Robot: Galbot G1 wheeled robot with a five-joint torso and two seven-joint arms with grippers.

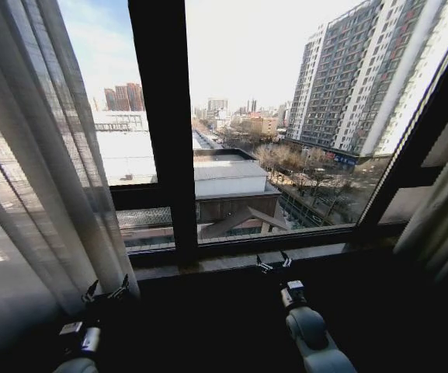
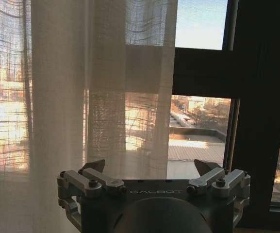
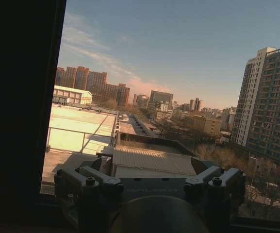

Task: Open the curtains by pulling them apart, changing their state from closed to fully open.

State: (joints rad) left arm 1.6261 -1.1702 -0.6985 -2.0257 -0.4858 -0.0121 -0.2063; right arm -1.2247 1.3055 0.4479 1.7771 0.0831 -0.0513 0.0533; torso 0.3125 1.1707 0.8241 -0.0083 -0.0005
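At the window, I am facing a wide stretch of bare glass with the curtains drawn off to either side. On my left, the left curtain [image 1: 29, 179] is hanging in long sheer pleats from the top of the head view down past the sill, letting daylight through its weave. On my right, the right curtain [image 1: 441, 217] is bunching thick and dark against the slanted frame at the edge of the head view. Between them a black upright frame bar [image 1: 161, 124] is splitting the glass, and through it I am looking at rooftops, a street and a tall apartment block [image 1: 363, 78].

My left end effector [image 1: 105, 293] is hovering low, just beside the inner edge of the left curtain, with its fingers spread apart and pinching nothing. From my left wrist, that end effector [image 2: 152, 167] is pointing at the same curtain [image 2: 81, 87], whose folds are hanging ahead of the tips and covering the glass on that side; whether a tip is touching the fabric I cannot tell.

My right end effector [image 1: 274, 263] is reaching toward the sill [image 1: 224, 260] near the middle of the window, well apart from both curtains, its fingers also spread and holding nothing. From my right wrist, this end effector [image 3: 149, 167] is facing open glass and the city beyond.
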